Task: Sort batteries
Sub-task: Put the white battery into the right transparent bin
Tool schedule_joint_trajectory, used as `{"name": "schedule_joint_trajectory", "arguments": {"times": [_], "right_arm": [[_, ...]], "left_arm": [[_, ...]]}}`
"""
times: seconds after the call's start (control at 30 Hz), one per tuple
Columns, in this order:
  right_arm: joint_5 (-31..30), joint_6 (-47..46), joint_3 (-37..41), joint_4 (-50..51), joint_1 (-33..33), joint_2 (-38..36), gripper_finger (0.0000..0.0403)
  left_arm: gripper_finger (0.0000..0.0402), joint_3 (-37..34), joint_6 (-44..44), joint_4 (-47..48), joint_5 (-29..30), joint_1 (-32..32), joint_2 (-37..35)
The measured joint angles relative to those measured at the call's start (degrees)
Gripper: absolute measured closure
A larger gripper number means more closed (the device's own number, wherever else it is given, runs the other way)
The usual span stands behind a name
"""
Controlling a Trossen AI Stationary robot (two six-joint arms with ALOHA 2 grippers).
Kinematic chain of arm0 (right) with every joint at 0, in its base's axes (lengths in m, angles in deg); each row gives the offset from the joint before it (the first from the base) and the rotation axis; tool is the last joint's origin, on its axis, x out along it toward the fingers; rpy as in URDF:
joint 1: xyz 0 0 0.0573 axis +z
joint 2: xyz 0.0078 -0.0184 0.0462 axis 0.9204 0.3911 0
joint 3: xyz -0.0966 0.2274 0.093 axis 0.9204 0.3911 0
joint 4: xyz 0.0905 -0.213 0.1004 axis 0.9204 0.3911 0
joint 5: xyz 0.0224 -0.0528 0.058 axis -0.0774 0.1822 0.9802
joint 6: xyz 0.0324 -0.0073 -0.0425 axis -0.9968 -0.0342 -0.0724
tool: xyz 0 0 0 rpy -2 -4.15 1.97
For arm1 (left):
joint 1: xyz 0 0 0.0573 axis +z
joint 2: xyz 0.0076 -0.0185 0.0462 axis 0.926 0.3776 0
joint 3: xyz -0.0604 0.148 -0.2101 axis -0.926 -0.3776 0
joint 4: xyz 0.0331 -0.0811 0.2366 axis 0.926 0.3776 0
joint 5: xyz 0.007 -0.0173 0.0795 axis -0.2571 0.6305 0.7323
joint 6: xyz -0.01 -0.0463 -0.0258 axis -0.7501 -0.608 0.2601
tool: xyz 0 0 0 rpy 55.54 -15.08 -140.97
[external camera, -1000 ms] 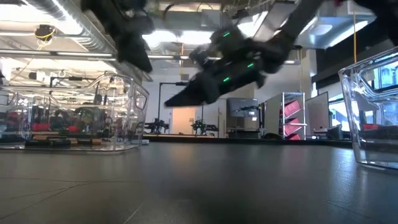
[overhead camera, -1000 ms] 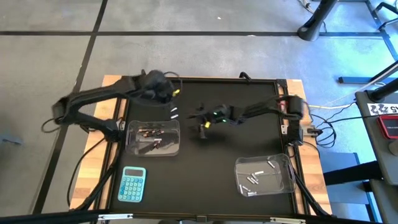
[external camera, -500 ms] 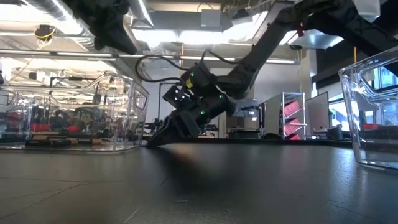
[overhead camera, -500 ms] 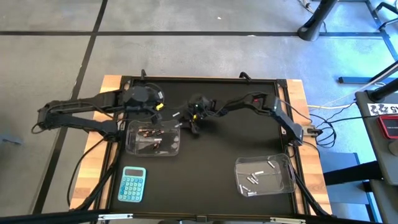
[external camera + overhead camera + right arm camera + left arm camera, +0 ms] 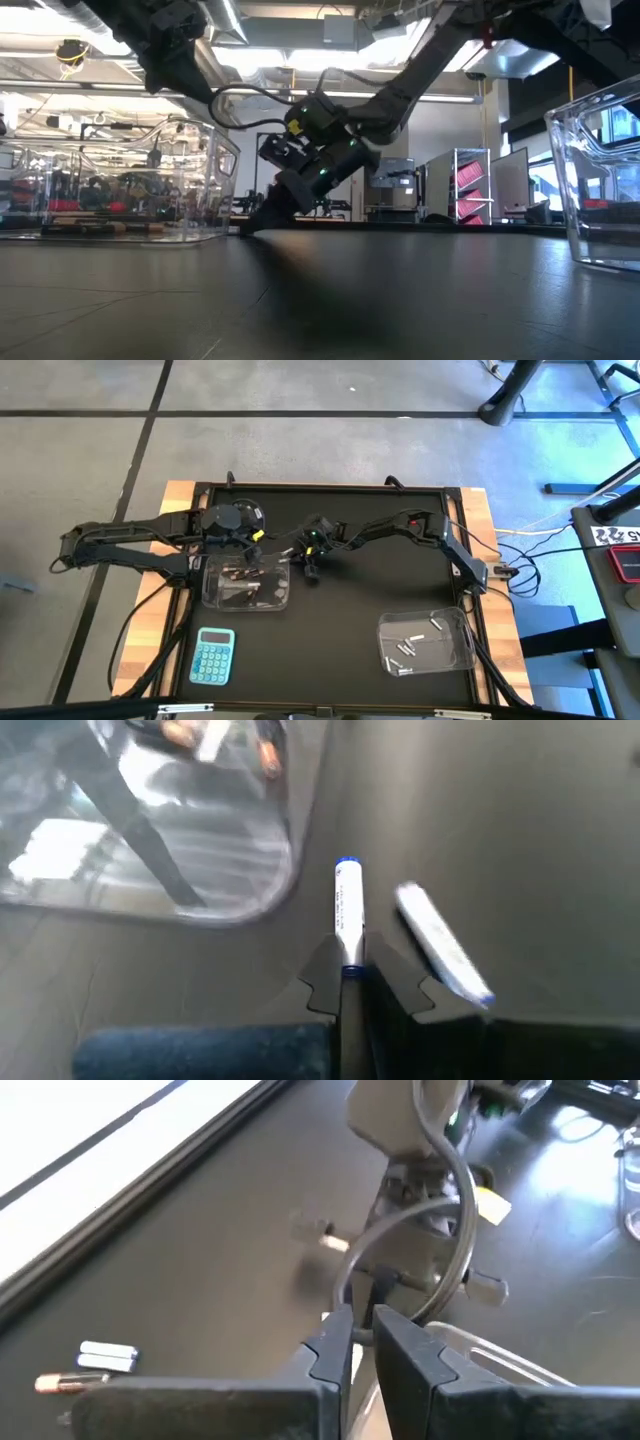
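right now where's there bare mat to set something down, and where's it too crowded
Free: the middle of the black mat, between the tub of dark batteries and the tub of silvery batteries, and the strip between the blue calculator and that second tub. Crowded: beside the first tub, where the left gripper and right gripper meet over loose batteries.

pinched battery: small silvery-white cylinder with a blue end (image 5: 345,915), lying flat, one end between the right tool (image 5: 349,972) fingertips
neighbour battery: same kind (image 5: 441,953), flat on the desk, just beside that tool
dark batteries: reddish-ended (image 5: 243,573), under the left tool (image 5: 364,1338)
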Motion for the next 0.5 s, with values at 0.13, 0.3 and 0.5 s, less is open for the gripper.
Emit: {"name": "schedule_joint_trajectory", "arguments": {"times": [0.13, 0.3, 0.5], "right_arm": [[-6.4, 0.9, 0.4, 10.1, -0.2, -5.3, 0.0390], [-12.6, 3.0, 1.0, 25.8, 0.5, -13.8, 0.0390], [-14.9, 2.1, 8.3, 39.9, 2.2, -27.6, 0.0390]], "left_arm": [[0.0370, -2.2, -2.0, -2.0, 0.2, -1.1, 0.0], [0.0370, -5.2, -3.7, -5.9, 1.0, -3.4, 0.0], [0.0370, -8.8, -5.4, -11.4, 2.9, -7.2, 0.0]]}}
